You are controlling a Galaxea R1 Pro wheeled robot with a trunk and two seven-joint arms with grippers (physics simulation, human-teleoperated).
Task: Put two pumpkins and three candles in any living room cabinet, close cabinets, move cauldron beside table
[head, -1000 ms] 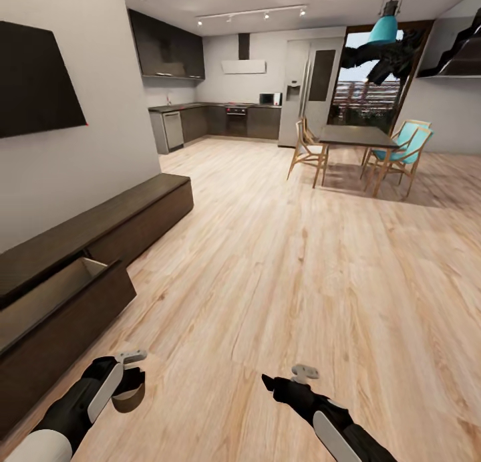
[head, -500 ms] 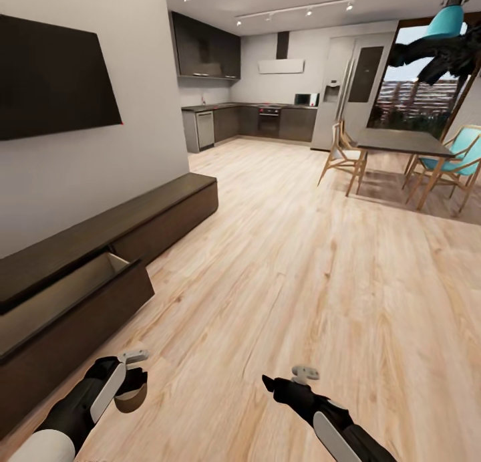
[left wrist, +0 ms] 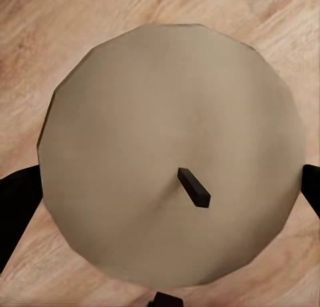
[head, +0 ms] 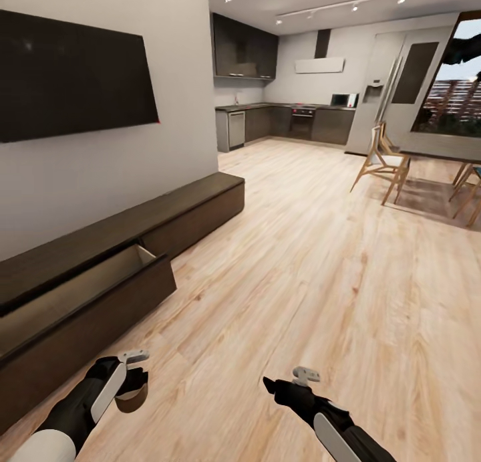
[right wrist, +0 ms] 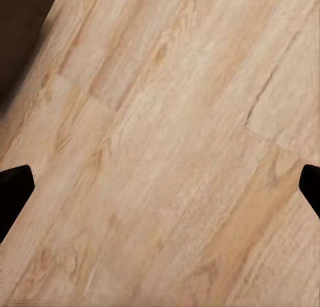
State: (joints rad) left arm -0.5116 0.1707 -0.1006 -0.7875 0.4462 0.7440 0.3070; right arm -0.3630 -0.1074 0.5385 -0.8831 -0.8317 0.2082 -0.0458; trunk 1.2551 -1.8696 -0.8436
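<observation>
My left gripper is shut on a stubby tan candle, held low over the wood floor. In the left wrist view the candle's flat top with its dark wick sits between the black fingers. The long dark-brown cabinet runs along the wall to the left, and its nearest drawer stands pulled open just ahead of the left gripper. My right gripper hangs open over bare floor, fingertips wide apart. The pumpkins, cauldron and table are out of view.
A black TV hangs on the wall above the cabinet. A tall dining table with wooden chairs stands at the far right. The kitchen counters are at the back. Wood floor stretches ahead.
The whole picture has shifted right, so the camera has turned left. The cabinet and TV now sit more central. Both arms keep their pose, the candle still held.
</observation>
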